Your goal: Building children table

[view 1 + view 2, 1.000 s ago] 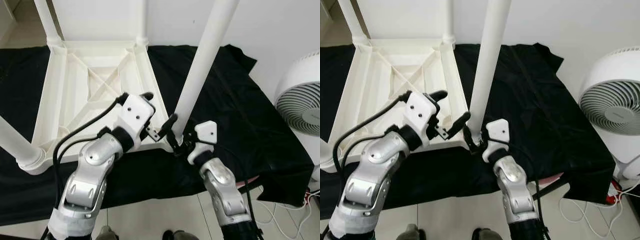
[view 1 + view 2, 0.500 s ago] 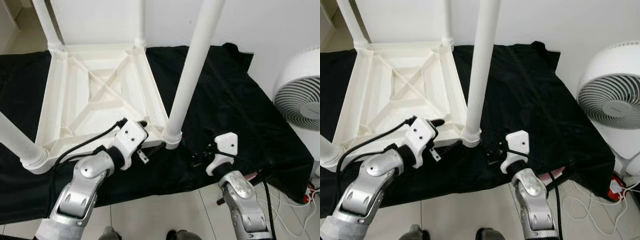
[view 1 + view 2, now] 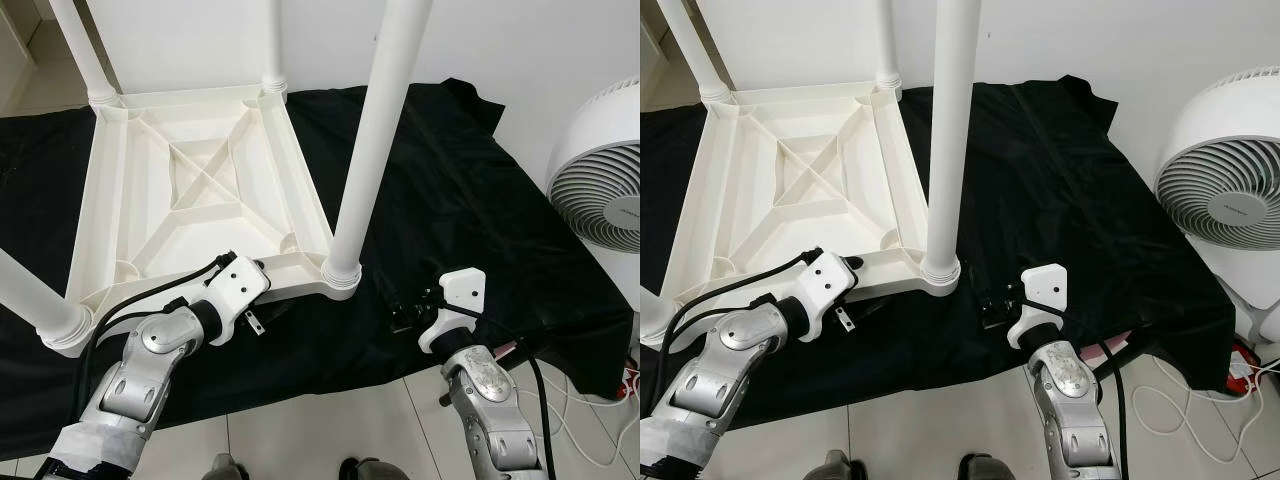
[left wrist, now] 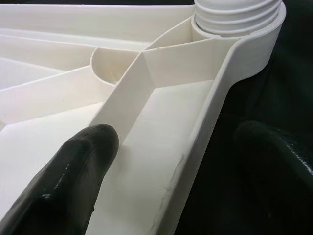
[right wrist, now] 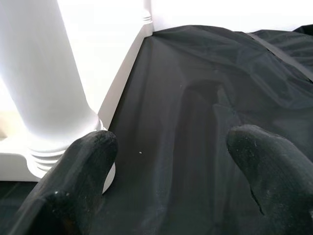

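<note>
While it lies upside down on a black cloth point(image 3: 470, 190):
Table point(image 3: 190, 190): white moulded plastic, ribbed underside, round legs upright.
Left tool point(image 4: 161, 161): spread across the table's near rim, gripping nothing.
Right tool point(image 5: 166, 171): beside the near leg point(image 3: 375, 140), spread wide, empty.

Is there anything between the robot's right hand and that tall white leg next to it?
Nothing visible is in the way. The right gripper is open and points past the leg, with bare black cloth between its fingers. The leg stands upright in the corner of the upside-down table, beside one finger.
</note>
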{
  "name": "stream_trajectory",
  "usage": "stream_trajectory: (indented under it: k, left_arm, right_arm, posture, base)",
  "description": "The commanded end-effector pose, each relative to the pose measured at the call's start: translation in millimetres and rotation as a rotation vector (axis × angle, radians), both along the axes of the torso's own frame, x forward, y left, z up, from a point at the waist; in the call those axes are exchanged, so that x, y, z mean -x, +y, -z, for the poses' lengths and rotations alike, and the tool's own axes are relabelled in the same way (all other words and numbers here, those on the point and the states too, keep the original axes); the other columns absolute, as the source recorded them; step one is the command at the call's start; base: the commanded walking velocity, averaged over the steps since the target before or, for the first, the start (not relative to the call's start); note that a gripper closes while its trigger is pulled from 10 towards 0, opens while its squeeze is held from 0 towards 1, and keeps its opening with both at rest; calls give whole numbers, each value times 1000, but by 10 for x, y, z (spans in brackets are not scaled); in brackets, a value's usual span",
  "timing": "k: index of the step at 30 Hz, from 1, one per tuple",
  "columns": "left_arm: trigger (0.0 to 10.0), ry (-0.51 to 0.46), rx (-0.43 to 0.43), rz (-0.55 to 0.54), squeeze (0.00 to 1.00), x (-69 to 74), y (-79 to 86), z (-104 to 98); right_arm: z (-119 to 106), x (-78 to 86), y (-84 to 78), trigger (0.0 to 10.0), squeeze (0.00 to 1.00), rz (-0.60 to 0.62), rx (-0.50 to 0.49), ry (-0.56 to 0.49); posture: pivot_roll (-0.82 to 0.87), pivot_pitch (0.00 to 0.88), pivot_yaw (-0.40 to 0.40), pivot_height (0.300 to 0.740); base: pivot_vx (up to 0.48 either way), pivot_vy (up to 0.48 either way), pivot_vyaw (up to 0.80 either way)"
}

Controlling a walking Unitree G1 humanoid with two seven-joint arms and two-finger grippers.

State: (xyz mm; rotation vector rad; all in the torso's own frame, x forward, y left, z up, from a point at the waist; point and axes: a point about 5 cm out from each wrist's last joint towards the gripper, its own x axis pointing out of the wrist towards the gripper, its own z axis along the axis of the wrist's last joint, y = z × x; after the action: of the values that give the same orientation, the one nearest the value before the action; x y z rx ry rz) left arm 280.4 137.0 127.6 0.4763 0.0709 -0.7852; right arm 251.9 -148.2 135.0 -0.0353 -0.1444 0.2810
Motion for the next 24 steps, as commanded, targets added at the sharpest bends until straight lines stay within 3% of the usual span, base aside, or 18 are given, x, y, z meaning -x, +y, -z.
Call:
stream_trajectory:
  k: [1, 3, 4, 5, 6, 9, 10, 11, 19, 24]
  left_arm:
    - [10000, -3, -36, -45, 0, -31, 89, 46]
    - [10000, -6, -58, -68, 0, -96, 181, 73]
    - [9098, -7, -64, -70, 0, -107, 201, 78]
    - [9098, -7, -64, -70, 0, -107, 201, 78]
    - [7765, -1, -66, -73, 0, -114, 223, 87]
    - [7412, 3, -65, -74, 0, -123, 246, 93]
    - [6431, 2, -63, -82, 0, -129, 258, 89]
    - [10000, -1, -64, -85, 0, -133, 264, 82]
    - [10000, -18, -37, -84, 0, -131, 278, 36]
    - [10000, 16, -68, -112, 0, -113, 373, 151]
  right_arm:
    - [-3, -13, -22, 10000, 0, 9, 4, 4]
    - [-10, -33, -32, 10000, 0, 16, 5, 1]
    - [-11, -39, -31, 10000, 0, 17, 5, 0]
    - [-11, -39, -31, 10000, 0, 17, 5, 0]
    - [-13, -44, -29, 10000, 0, 18, 6, -2]
    - [-15, -54, -24, 10000, 0, 18, 5, -3]
    - [-21, -58, -18, 10000, 0, 15, 0, -6]
    - [-29, -59, -8, 10000, 0, 9, -1, -10]
    - [-28, -73, 5, 10000, 0, 3, 4, -12]
    - [-28, -105, 18, 10000, 0, -3, 11, -14]
  posture:
    - [-84, 100, 34, 740]
    - [-84, 100, 34, 740]
    - [-84, 97, 36, 740]
    - [-84, 97, 36, 740]
    - [-84, 97, 36, 740]
    - [-84, 97, 37, 740]
    - [-80, 96, 36, 740]
    - [-80, 96, 36, 740]
    - [-76, 93, 32, 740]
    - [-67, 91, 25, 740]
  base:
    - [0, 0, 0]
    - [0, 0, 0]
    - [0, 0, 0]
    - [0, 0, 0]
    - [0, 0, 0]
    - [0, 0, 0]
    - [0, 0, 0]
    - [0, 0, 0]
    - [0, 0, 0]
    - [0, 0, 0]
